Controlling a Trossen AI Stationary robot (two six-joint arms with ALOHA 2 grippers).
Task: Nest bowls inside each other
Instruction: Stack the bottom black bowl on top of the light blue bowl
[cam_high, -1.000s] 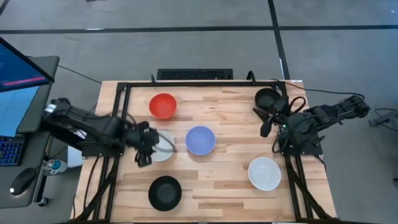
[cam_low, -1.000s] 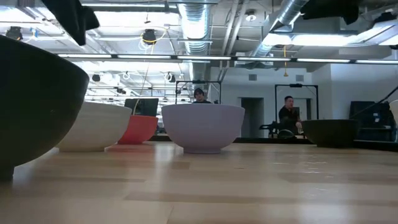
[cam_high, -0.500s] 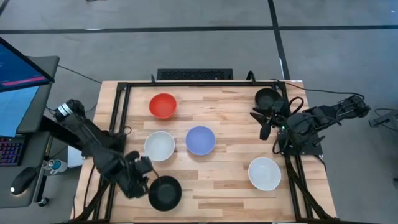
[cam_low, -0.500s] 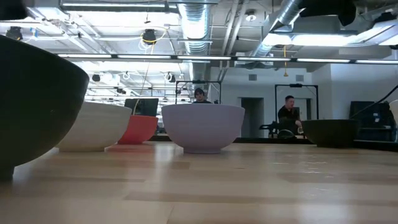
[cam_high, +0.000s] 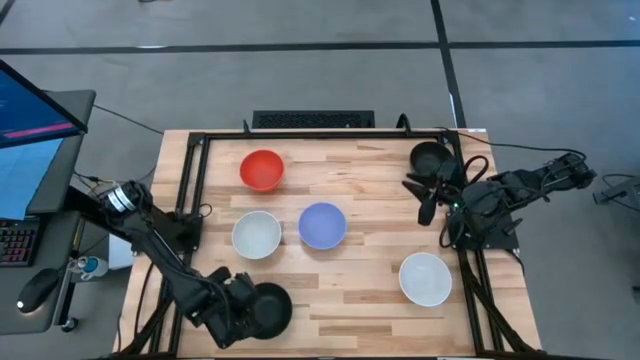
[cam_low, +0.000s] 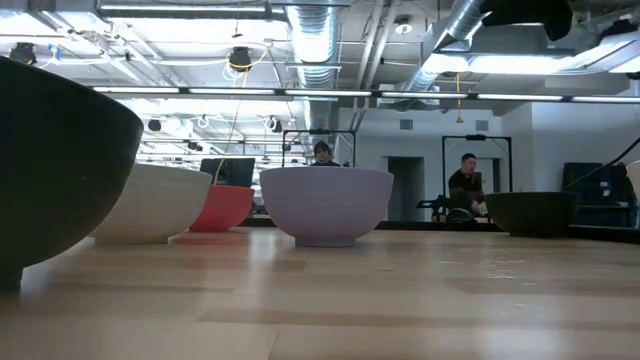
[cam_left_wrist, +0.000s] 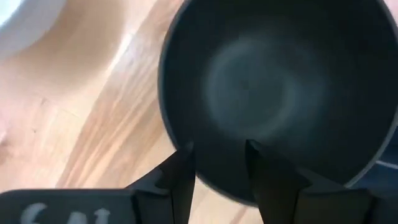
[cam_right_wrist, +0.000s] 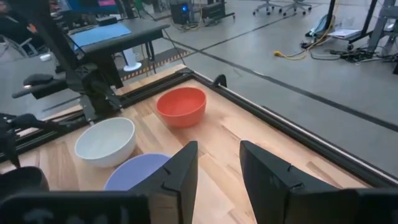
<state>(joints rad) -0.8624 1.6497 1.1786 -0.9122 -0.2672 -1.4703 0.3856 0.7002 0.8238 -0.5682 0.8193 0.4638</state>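
Six bowls stand on their bases on the wooden table: red (cam_high: 262, 170), pale blue (cam_high: 322, 225), white (cam_high: 257, 235), white (cam_high: 425, 278), black (cam_high: 430, 157) at the far right, and black (cam_high: 270, 308) at the near edge. My left gripper (cam_high: 243, 308) is open at the near black bowl's left side. In the left wrist view (cam_left_wrist: 217, 155) one finger stands at the rim's outside and the other over the bowl's inside. My right gripper (cam_high: 420, 197) is open and empty beside the far black bowl. My left gripper stands astride the near black bowl's left rim (cam_left_wrist: 186, 140), coming from above and from the table's left. I cannot tell whether its fingers touch the rim. The bowl stands on the table.
A black metal frame (cam_high: 300, 134) runs along the table's far, left and right edges. Bare wood lies between the two near bowls. The low view shows the near black bowl (cam_low: 50, 180) large at the left, and people far off in the room.
My left gripper has gone from the left white bowl toward the table's near edge and now stands at the near black bowl's left rim. No bowl has moved.
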